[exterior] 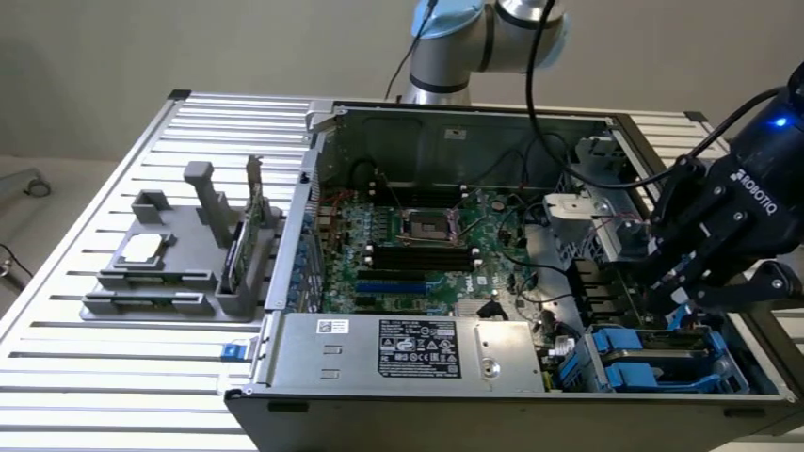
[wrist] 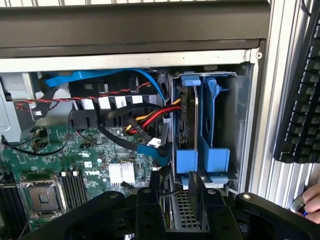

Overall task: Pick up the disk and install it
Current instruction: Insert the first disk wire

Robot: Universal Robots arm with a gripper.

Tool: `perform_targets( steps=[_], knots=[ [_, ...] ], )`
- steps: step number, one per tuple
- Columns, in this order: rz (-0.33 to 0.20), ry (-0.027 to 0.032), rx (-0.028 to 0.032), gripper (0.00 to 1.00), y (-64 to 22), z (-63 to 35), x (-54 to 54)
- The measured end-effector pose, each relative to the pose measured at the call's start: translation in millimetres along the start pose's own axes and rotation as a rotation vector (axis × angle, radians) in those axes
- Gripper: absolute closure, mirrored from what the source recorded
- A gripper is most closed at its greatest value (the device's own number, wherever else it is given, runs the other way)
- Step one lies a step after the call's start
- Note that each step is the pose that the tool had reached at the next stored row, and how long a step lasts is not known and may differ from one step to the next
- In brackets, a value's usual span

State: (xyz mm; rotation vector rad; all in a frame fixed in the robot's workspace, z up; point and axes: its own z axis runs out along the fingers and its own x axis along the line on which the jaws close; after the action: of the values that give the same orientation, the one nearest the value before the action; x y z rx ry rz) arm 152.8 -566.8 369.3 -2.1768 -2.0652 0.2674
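In the exterior view, an open grey metal computer case [exterior: 503, 132] lies on a ribbed, silver slatted metal surface [exterior: 88, 377]. Inside the case sits a green circuit board [exterior: 415, 245] with black memory slots and a square metal socket. At the near edge is a large grey metal box with a black-and-white sticker [exterior: 415, 350]. To the exterior view's left stands a grey plastic rack [exterior: 176, 264] holding a small square silver chip [exterior: 141, 248] and an upright card.

The black, matte robot hand [exterior: 672, 306] hangs over the case's corner at the exterior view's right, just above the blue plastic drive bays [exterior: 666, 358]. Its fingers stand apart, and from here I cannot tell whether they touch anything.

In the wrist view, the two black fingers [wrist: 150, 210] are spread with nothing clamped between them — the hand holds nothing. Just beyond the fingertips is the disk [wrist: 186, 120], a flat dark-edged drive framed by a glossy blue plastic carrier, standing on edge inside the grey metal bay [wrist: 245, 110]. Beside it in the same bay is a second blue plastic carrier [wrist: 212, 125], which looks to hold no drive. Red, yellow and black wires [wrist: 155, 117] and a flat blue cable [wrist: 100, 77] run up to the disk's side. A black keyboard [wrist: 302, 100] lies on the slatted surface outside the case, and a person's fingertip [wrist: 312, 202] shows at the picture's edge.
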Motion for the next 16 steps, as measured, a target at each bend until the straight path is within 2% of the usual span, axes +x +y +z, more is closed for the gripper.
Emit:
perform_targets(
  steps=[4,7,11,12,16],
  knots=[
    [0.001,-0.0046,-0.0012,0.63,1.1,-0.7,6.0],
    [0.002,-0.0109,-0.0019,0.63,1.9,-2.3,11.4],
    [0.005,-0.0204,-0.0023,0.63,6.8,-4.7,13.0],
    [0.005,-0.0241,-0.0025,0.63,7.7,-4.9,13.1],
    [0.01,-0.045,-0.0035,0.63,8.4,-5.1,13.2]
  ],
)
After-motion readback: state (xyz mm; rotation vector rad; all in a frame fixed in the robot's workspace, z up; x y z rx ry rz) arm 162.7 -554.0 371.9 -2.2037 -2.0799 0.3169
